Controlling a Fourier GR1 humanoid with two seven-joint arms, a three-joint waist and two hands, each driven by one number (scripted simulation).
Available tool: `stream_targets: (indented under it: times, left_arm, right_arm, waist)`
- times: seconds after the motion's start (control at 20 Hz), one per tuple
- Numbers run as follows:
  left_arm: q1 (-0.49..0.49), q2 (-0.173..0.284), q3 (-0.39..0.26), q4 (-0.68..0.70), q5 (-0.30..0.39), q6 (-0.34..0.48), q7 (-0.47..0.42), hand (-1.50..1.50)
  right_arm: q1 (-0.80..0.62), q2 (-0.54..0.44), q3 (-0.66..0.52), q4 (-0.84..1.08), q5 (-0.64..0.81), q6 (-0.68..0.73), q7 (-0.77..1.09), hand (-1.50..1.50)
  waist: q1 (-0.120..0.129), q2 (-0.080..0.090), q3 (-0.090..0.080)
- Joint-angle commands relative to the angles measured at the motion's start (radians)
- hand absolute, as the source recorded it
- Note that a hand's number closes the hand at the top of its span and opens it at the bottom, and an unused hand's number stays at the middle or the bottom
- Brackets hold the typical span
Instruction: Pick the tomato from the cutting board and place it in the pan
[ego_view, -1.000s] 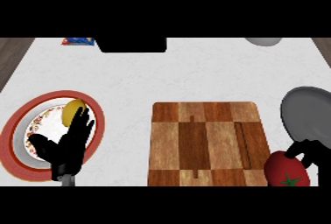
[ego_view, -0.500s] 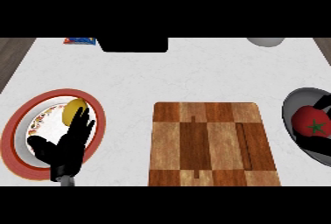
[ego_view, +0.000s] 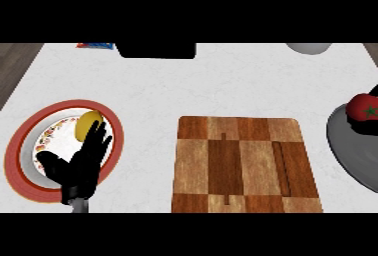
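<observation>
Hovering over the pan (ego_view: 347, 160) at the right edge is the tomato (ego_view: 365, 107); the right robot hand is hiding behind it, grip state unclear. Placing step is underway; next calls for lowering and release. Left robot hand (ego_view: 77, 162) is resting open above the plate (ego_view: 22, 145).

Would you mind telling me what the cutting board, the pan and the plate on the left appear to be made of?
The cutting board looks like wood: brown checkered blocks with visible grain, satin finish. The pan seems to be grey metal, smooth and matte, though a coating cannot be ruled out. The plate looks like glazed ceramic, with a red rim and a patterned white centre.
</observation>
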Motion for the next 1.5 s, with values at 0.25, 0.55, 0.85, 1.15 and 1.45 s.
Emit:
stream_targets:
  times: [0.25,0.55,0.85,1.15,1.45]
  left_arm:
    - [0.017,-0.029,-0.025,0.030,-0.009,0.007,0.012,0.00]
    - [-0.030,-0.022,-0.006,0.074,-0.013,0.010,0.009,0.00]
    - [0.007,-0.007,-0.005,0.040,-0.003,-0.004,0.030,0.00]
    - [0.024,-0.008,0.010,0.036,-0.007,0.007,0.008,0.00]
    - [-0.010,-0.027,0.013,0.062,-0.008,0.026,0.023,0.00]
  right_arm:
    - [-0.234,-0.104,-0.023,0.556,0.059,0.050,-0.129,-1.50]
    - [-0.320,-0.060,-0.116,0.731,-0.033,-0.049,-0.367,-1.50]
    - [-0.366,-0.053,-0.309,0.753,-0.305,0.179,-0.508,-1.50]
    - [-0.316,-0.186,-0.421,0.880,-0.438,0.481,-0.584,-1.50]
    - [-0.233,-0.290,-0.459,0.941,-0.508,0.791,-0.670,-1.50]
  waist:
    - [0.031,0.016,-0.004]
    - [0.018,0.018,-0.003]
    - [-0.004,0.009,-0.003]
    - [-0.017,0.007,-0.004]
    - [-0.033,0.004,-0.005]
